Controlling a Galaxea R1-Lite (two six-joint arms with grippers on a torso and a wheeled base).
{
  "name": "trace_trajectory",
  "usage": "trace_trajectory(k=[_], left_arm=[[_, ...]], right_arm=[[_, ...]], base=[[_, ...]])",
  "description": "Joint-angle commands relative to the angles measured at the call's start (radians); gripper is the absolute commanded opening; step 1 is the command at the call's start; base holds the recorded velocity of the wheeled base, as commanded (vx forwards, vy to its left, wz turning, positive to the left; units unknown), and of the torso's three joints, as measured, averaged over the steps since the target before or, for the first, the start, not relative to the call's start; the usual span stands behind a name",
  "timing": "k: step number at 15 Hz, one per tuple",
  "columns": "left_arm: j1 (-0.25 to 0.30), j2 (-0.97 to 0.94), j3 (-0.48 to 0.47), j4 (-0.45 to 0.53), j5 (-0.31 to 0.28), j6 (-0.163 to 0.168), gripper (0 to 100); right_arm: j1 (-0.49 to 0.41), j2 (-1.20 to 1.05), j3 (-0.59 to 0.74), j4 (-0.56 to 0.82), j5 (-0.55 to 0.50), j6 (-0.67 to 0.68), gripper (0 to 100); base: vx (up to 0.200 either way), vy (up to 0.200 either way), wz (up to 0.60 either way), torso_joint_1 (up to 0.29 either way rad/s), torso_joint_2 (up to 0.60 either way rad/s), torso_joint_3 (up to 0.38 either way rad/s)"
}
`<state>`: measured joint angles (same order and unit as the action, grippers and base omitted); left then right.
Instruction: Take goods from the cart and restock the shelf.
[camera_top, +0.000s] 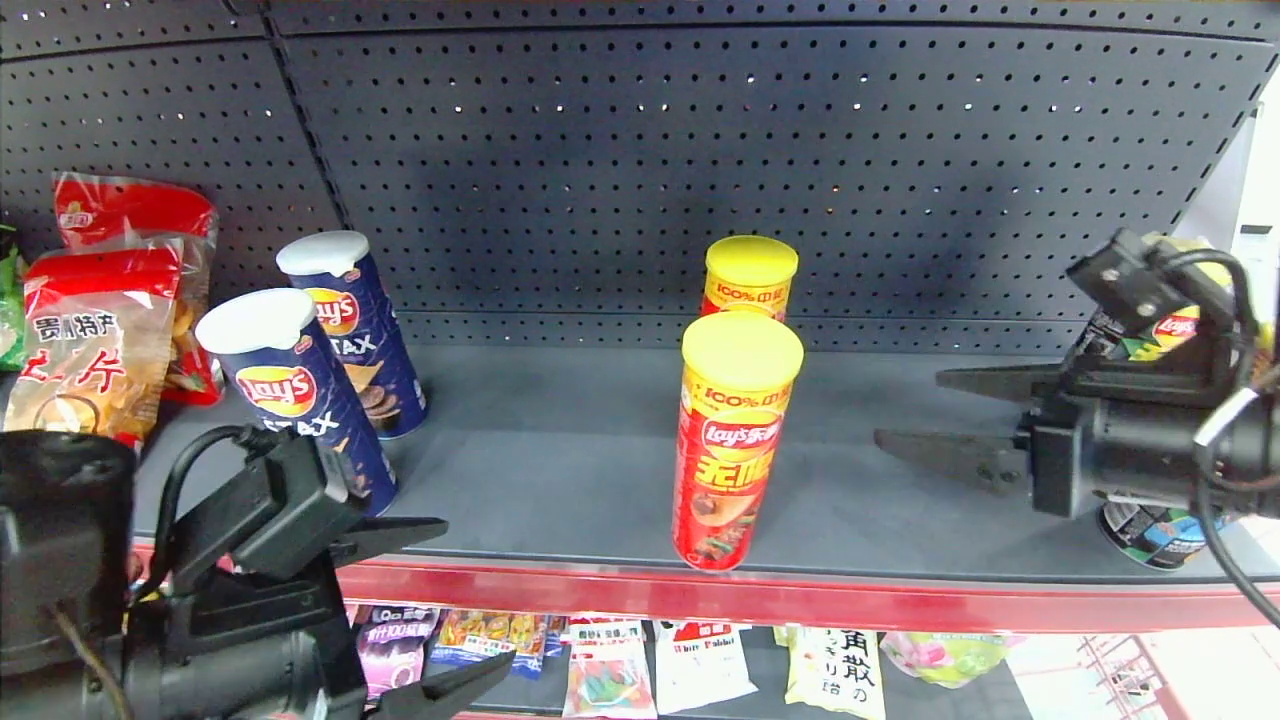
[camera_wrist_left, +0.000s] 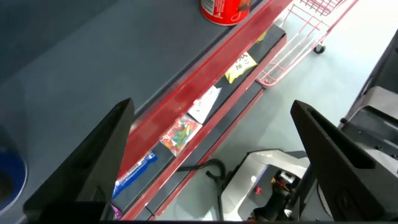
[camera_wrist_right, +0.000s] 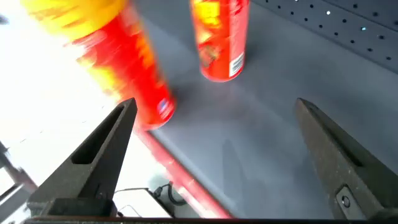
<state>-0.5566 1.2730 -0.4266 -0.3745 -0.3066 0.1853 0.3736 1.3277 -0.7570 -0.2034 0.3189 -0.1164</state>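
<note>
Two red cans with yellow lids stand mid-shelf, the front can (camera_top: 735, 440) near the red edge and the back can (camera_top: 750, 277) by the pegboard. My right gripper (camera_top: 910, 408) hovers open and empty over the grey shelf (camera_top: 560, 470), to the right of the front can. In the right wrist view both cans show beyond the open gripper (camera_wrist_right: 216, 102): the front can (camera_wrist_right: 124, 68) and the back can (camera_wrist_right: 219, 40). My left gripper (camera_top: 478, 590) is open and empty, low in front of the shelf edge, below the blue cans. The left wrist view shows the gripper (camera_wrist_left: 211, 106) above the red shelf edge (camera_wrist_left: 186, 81).
Two blue cans (camera_top: 300, 390) with white lids stand at the shelf's left, next to red snack bags (camera_top: 100, 300). Behind my right arm stand more cans (camera_top: 1160, 530). Small snack bags (camera_top: 620, 670) lie on the lower shelf. A pink wire cart (camera_wrist_left: 305, 31) stands on the floor.
</note>
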Motion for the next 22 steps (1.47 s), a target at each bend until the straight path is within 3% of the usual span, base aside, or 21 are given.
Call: trace_trajectory(k=[1, 7, 9, 22], left_arm=[[-0.002, 0.128, -0.058, -0.014, -0.002, 0.0, 100], [-0.019, 0.342, -0.218, -0.089, -0.02, 0.0, 100], [-0.04, 0.391, -0.259, -0.089, -0.023, -0.001, 100], [-0.042, 0.569, -0.454, -0.092, -0.014, 0.0, 100]], right_arm=[[0.007, -0.205, 0.114, -0.001, 0.011, 0.0, 100], [0.001, -0.429, 0.191, 0.009, 0.015, 0.003, 100], [-0.002, -0.444, 0.185, 0.009, 0.012, 0.011, 100], [-0.004, -0.469, 0.182, 0.009, -0.024, 0.035, 100]], base=[[0.0, 0.0, 0.0, 0.0, 0.0, 0.0], [0.0, 0.0, 0.0, 0.0, 0.0, 0.0], [0.0, 0.0, 0.0, 0.0, 0.0, 0.0], [0.0, 0.0, 0.0, 0.0, 0.0, 0.0]])
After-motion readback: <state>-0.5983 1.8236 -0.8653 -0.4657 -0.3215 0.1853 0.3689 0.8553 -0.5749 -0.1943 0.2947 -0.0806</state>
